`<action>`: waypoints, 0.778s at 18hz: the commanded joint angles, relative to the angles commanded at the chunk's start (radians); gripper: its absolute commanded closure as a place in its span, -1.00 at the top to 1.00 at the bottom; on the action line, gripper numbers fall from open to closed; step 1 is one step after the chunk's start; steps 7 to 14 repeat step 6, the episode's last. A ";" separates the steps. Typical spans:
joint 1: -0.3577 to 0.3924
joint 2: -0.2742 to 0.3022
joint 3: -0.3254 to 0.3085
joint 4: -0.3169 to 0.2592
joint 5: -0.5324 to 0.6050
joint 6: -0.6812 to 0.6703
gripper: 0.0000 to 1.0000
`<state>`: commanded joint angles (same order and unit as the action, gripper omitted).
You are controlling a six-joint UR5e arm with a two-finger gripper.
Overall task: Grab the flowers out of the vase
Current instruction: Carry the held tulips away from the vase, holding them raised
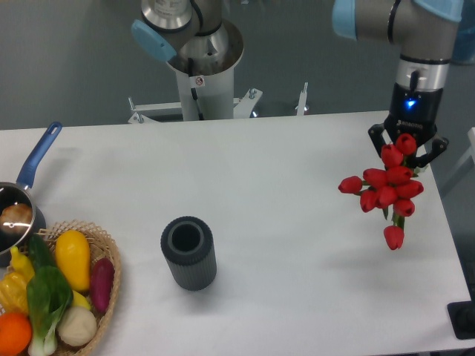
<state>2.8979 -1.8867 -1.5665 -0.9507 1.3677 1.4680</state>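
One gripper (407, 145) is clamped around the flowers (388, 189), holding the bunch up over the table's (282, 222) right side. Well apart to the left, the vase (188, 253) stands upright.

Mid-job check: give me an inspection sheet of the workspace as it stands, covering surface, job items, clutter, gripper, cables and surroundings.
Surface: white table, no spills seen.
Flowers: red tulip bunch held in the air over the table's right side, one bud hanging lowest.
Vase: dark ribbed vase upright left of centre, mouth empty, well apart from the flowers.
Clutter: wicker basket of vegetables at the front left corner; blue-handled saucepan at the left edge, something inside it.
Gripper: gripper shut on the flowers, blue light lit on the wrist.
Cables: nothing seen.
Surroundings: robot pedestal behind the table, grey floor, dark object at the lower right edge.
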 joint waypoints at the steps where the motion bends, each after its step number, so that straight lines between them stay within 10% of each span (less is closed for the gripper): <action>1: -0.029 -0.015 0.031 -0.049 0.052 0.000 -1.00; 14: -0.062 -0.048 0.082 -0.117 0.129 -0.002 -1.00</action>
